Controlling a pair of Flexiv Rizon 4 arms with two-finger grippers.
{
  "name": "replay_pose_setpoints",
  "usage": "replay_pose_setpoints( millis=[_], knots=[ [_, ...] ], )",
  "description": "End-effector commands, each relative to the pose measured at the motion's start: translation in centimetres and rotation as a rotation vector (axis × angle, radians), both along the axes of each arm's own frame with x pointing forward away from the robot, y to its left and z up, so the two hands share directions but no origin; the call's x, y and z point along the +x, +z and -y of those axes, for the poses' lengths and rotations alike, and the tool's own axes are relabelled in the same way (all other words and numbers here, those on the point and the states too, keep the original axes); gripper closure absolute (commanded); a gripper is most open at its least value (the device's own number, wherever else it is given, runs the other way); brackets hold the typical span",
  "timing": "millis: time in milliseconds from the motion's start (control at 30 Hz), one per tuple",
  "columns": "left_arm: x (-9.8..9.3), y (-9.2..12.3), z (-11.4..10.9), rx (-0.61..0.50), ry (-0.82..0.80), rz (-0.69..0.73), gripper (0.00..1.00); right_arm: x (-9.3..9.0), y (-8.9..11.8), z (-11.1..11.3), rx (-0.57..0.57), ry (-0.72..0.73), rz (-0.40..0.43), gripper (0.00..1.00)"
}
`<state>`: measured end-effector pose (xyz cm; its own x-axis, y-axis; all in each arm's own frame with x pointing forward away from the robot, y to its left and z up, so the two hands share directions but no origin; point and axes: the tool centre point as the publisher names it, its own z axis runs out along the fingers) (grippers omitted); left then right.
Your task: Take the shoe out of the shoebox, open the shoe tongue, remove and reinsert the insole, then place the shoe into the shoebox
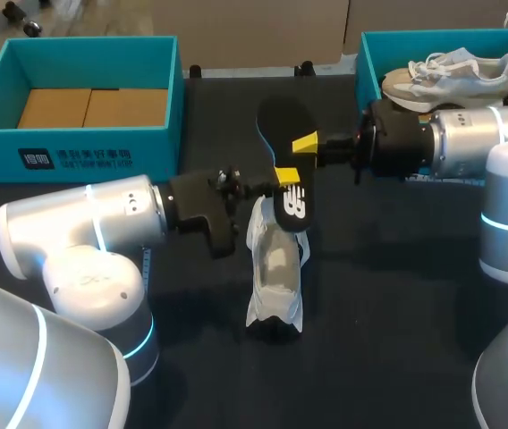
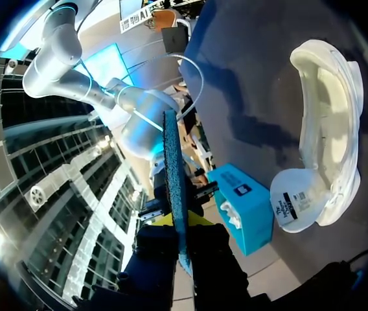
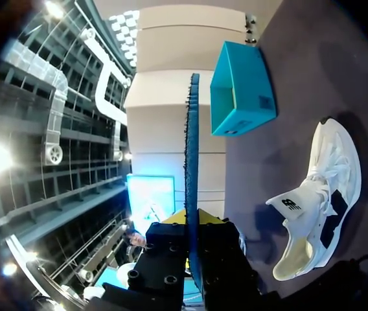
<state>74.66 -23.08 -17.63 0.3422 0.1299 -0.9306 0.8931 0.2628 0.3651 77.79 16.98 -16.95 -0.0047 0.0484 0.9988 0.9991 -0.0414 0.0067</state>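
Head view | flat black insole (image 1: 285,116) gripped by left pincer (image 1: 286,175) and right pincer (image 1: 306,143) | white shoe (image 1: 276,268) lying on dark table (image 1: 397,268)

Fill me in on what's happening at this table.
Both arms hold a black insole in the air between them, the left gripper and right gripper each clamped on it. The white shoe lies on the table just below, tongue lifted. A second shoe sits in the right-hand box. The left-hand box holds only cardboard.
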Motion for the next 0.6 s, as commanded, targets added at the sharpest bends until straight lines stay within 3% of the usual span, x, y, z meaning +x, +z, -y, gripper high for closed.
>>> replay_pose_setpoints(
  millis=[33,267,600],
  knots=[
    [-0.1,0.1,0.0,0.005,0.0,-0.007,0.0,-0.1,-0.1,-0.3,0.0,-0.001,0.002,1.0],
    [-0.8,1.2,-3.0,0.028,-0.023,-0.094,0.0,-0.3,-0.4,0.1,0.004,-0.005,-0.001,1.0],
    [0.5,2.1,-7.9,0.18,-0.048,-0.167,0.0,-0.7,-1.7,0.3,0.016,-0.001,-0.02,1.0]
  ],
)
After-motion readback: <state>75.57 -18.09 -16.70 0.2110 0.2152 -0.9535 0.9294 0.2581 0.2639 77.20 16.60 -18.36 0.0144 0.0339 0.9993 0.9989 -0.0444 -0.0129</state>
